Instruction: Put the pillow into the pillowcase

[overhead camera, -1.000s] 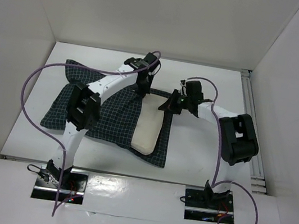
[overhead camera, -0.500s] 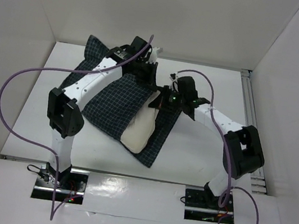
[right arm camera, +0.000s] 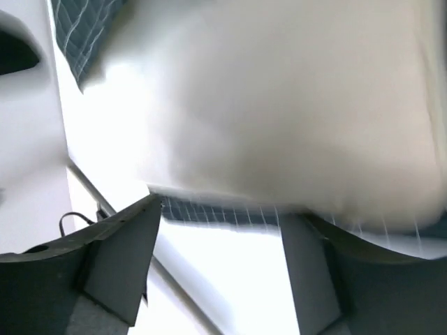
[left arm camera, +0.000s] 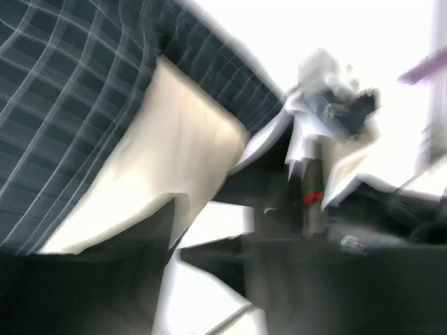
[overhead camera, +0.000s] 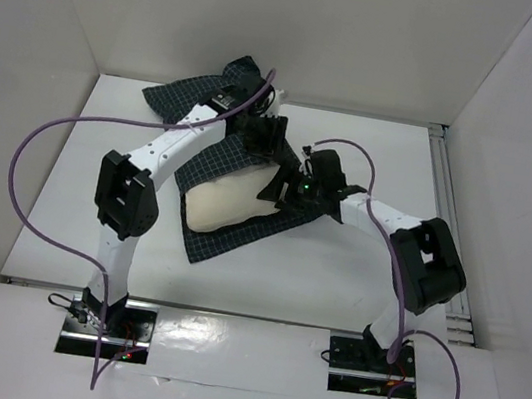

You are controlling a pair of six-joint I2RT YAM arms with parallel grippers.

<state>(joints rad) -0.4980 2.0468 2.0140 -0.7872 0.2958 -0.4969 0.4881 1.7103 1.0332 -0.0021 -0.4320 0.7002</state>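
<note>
- Evidently both arms have swung the pillowcase (overhead camera: 172, 101) about within the last second. It lay flat on the table (overhead camera: 355, 274); now it trails toward 10 o'clock, bunched at the back.
- More of the pillow (overhead camera: 227, 206) shows than before. It lies mid-table, at 8 o'clock from the right gripper (overhead camera: 285, 193), only partly wrapped. I judge the insertion has slipped back rather than advanced.
- The right wrist view shows that gripper's fingers (right arm camera: 119, 258): spread wide, nothing between them, the pillow just beyond.
- Left gripper (overhead camera: 267, 139) sits at 1 o'clock of the pillow. Overhead hides its jaws and its own view is blurred, so I cannot tell whether it holds anything.
</note>
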